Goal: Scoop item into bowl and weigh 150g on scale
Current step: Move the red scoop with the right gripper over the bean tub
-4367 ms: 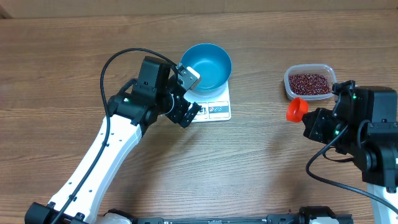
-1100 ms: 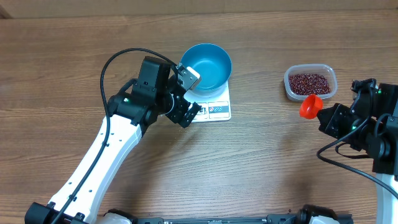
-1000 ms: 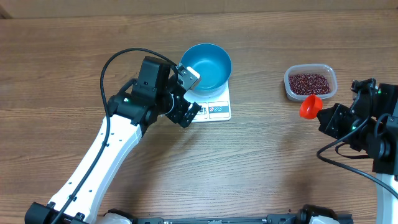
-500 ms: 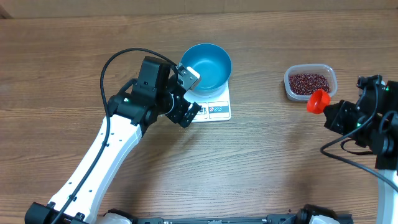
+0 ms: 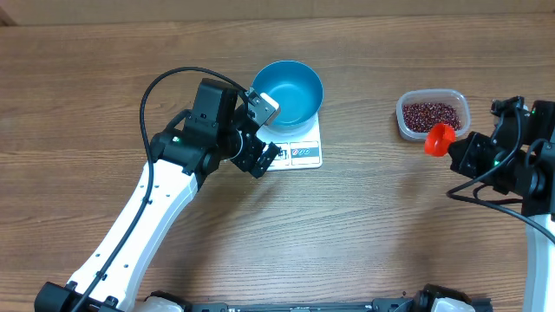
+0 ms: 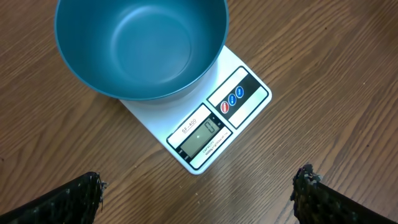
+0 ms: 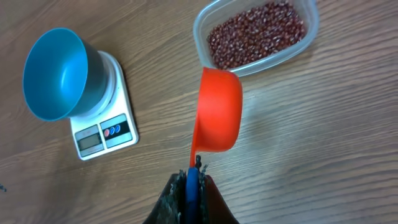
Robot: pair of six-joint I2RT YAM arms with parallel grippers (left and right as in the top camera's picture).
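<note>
Left hand (image 6: 198,198): fingers spread wide, holding nothing. It hangs above the bench (image 5: 364,225), just off the display edge of the scale (image 6: 239,102).

Scale: white and flat on the bench, with the display and buttons facing the left arm. The display appears to read zero.

Bowl (image 6: 140,46): blue, sitting upright on the scale platform and overhanging the far side. I see bare blue inside.

Right hand (image 7: 192,182): fingers pinched tight on the handle of an orange-red scoop (image 7: 217,112). The scoop's cup points away from the hand, towards the clear tub (image 7: 271,61). From overhead the cup sits at the tub's near edge, on the side facing the right arm. I cannot tell whether it touches the rim. From the wrist view I see only the outside of the cup, so I cannot say what is in it.

Beans (image 7: 255,34): dark red-brown, all in the clear tub, which stands on the bench well apart from the scale, to its right.
</note>
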